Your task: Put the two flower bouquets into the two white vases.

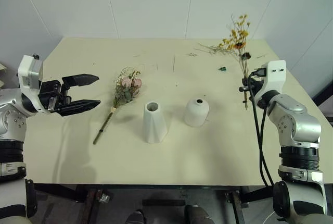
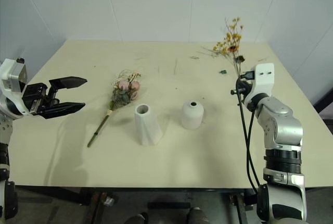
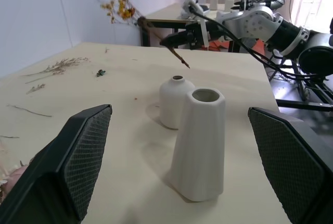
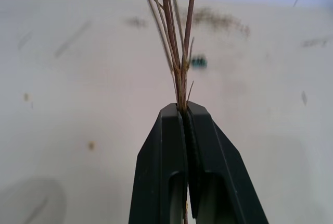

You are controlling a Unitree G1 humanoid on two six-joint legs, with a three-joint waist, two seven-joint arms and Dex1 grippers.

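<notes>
My right gripper (image 1: 244,86) is shut on the thin stems of the slim yellow-orange bouquet (image 1: 238,37), which stands upright in the air above the table's right side. In the right wrist view the stems (image 4: 180,52) rise from between the closed fingers (image 4: 166,146). The larger bouquet of pink roses (image 1: 126,89) lies flat on the table, its stem pointing toward the front left. The tall faceted white vase (image 1: 154,121) and the short rounded vase (image 1: 196,111) stand side by side at mid-table. My left gripper (image 1: 98,91) hovers open left of the rose bouquet.
Loose dried twigs (image 1: 213,48) and a small green scrap (image 1: 222,69) lie at the back right of the cream table (image 1: 208,156). A white wall stands right behind the table. A black cable (image 1: 256,125) hangs along my right arm.
</notes>
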